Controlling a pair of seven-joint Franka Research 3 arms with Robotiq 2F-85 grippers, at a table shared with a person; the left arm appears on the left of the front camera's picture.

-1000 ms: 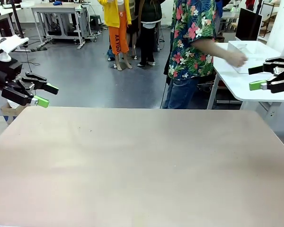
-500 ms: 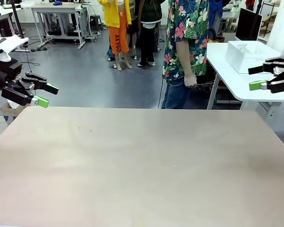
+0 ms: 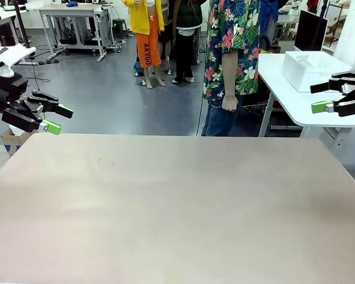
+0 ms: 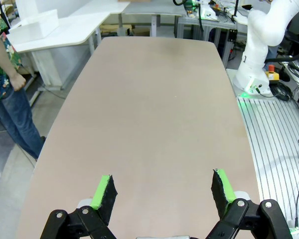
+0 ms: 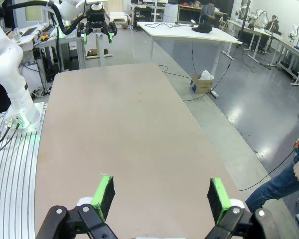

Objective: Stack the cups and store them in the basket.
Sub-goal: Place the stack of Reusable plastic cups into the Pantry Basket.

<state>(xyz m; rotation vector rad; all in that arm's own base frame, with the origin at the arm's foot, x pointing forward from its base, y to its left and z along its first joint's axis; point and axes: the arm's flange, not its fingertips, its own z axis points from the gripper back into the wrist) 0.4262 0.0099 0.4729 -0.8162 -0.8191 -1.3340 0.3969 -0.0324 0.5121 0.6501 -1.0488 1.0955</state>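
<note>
The orange trousers (image 3: 149, 48) in the front view carry the letters "LAYOU", printed sideways

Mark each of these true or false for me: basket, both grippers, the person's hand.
1. The basket is on the white side table. True.
2. The left gripper is closed. False: its fingers are spread apart.
3. The right gripper is open. True.
4. The person's hand is inside the basket. False: it hangs down at the person's side.
5. A cup stands in the middle of the big table. False: bare tabletop is there.
</note>
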